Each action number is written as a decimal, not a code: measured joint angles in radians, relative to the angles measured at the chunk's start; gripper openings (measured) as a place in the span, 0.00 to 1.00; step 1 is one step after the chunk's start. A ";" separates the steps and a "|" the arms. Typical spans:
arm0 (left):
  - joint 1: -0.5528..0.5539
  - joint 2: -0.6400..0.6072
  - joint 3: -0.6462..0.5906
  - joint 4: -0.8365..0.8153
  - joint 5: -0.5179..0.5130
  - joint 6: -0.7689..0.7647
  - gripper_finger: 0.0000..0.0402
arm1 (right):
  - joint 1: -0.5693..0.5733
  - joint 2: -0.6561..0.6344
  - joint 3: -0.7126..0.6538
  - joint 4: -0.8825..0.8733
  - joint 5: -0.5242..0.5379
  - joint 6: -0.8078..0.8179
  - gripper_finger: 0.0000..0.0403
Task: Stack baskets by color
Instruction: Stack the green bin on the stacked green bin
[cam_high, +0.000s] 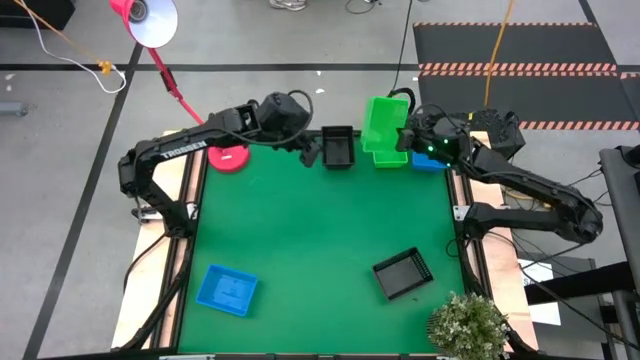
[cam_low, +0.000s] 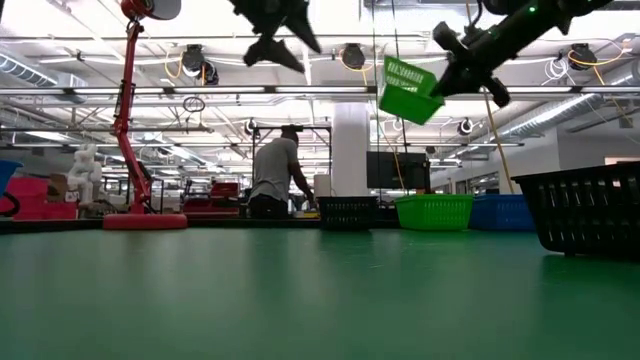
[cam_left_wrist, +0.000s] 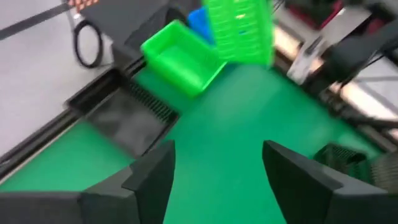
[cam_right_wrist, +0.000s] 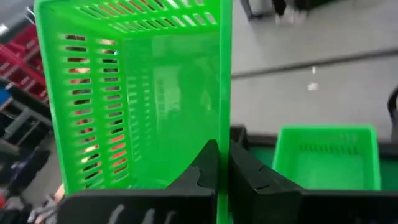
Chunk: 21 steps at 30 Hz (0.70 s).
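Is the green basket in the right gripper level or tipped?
Tipped. The green basket hangs slanted in the air from the right gripper, shut on its wall.

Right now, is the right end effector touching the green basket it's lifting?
Touching. The right wrist view shows the right end effector shut on the wall of the raised green basket, one finger either side; the low view shows that basket hanging from it above the table.

two green baskets (cam_high: 381, 118), two blue baskets (cam_high: 227, 290), two black baskets (cam_high: 403, 274), one pink lamp base (cam_high: 229, 158)

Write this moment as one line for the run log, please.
right end effector: shut on green basket, lifted | left end effector: open, empty, above table
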<state>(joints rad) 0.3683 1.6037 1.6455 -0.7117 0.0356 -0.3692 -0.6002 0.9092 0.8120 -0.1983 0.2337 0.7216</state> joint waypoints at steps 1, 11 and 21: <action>0.005 -0.002 0.000 -0.035 -0.001 0.012 0.58 | -0.017 -0.008 0.000 -0.026 -0.022 0.009 0.01; 0.030 0.016 -0.024 -0.148 -0.006 0.078 0.48 | -0.228 0.135 0.229 -0.311 -0.264 -0.118 0.00; 0.022 0.016 -0.071 -0.138 -0.009 -0.001 0.46 | -0.375 0.359 0.336 -0.350 -0.548 -0.116 0.02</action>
<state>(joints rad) 0.3899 1.6196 1.5743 -0.8494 0.0269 -0.3707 -0.9750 1.2678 1.1479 -0.5484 -0.3140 0.6052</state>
